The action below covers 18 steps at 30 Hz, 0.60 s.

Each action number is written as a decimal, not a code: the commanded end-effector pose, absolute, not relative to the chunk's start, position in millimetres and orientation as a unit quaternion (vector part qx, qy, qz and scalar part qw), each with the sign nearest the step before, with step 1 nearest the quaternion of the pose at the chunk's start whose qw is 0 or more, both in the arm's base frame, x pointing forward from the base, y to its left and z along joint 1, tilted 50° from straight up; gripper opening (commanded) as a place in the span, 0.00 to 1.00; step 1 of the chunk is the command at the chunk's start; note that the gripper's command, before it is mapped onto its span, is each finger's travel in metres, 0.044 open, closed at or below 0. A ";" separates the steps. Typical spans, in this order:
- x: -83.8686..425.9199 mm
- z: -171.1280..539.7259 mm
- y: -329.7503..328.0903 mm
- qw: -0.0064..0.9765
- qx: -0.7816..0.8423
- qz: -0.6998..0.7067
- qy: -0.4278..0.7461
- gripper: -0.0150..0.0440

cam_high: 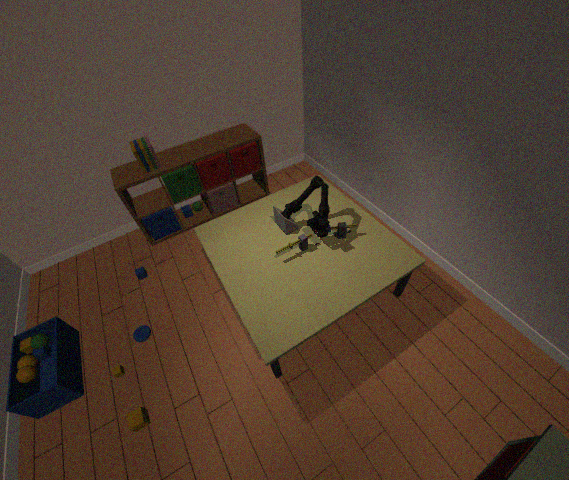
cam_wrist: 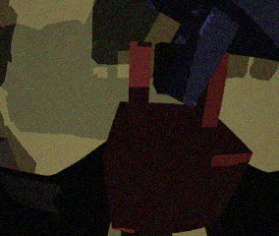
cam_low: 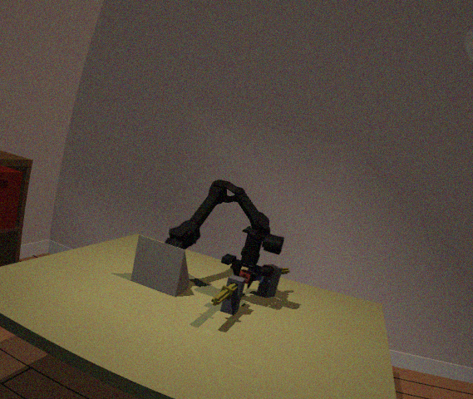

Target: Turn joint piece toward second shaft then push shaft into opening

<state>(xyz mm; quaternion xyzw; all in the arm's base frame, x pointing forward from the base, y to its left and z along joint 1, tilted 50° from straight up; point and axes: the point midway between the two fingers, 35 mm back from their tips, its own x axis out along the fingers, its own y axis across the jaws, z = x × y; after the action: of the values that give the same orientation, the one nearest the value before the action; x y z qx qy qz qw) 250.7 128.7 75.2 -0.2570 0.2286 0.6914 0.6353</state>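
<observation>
My gripper (cam_low: 247, 274) (cam_wrist: 154, 140) points down between the two blocks. It is shut on the red joint piece (cam_low: 244, 275) (cam_wrist: 171, 162), a finger on each side in the wrist view. The piece's two red prongs reach toward a dark blue hinge part (cam_wrist: 209, 54). Which way its opening points I cannot tell. A yellow shaft (cam_high: 285, 249) (cam_low: 224, 294) with a small cross-piece passes through the near grey block (cam_high: 303, 242) (cam_low: 230, 304). The end of another yellow shaft (cam_low: 284, 271) sticks out behind the far grey block (cam_high: 341, 230) (cam_low: 268, 285).
A grey wedge-shaped panel (cam_high: 285, 223) (cam_low: 158, 267) stands on the table (cam_high: 294, 310) (cam_low: 111, 326), left of the near block in the exterior view. The arm's base stands behind this panel in that view. A shelf (cam_high: 186, 155) and a blue toy box (cam_high: 62, 361) are on the floor.
</observation>
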 end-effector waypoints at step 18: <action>250.7 75.0 128.7 0.635 -0.257 0.691 0.229 1.00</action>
<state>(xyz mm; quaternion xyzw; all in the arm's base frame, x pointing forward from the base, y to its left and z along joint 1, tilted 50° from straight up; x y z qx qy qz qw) 250.7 128.7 75.2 -0.2569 0.2286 0.6915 0.6353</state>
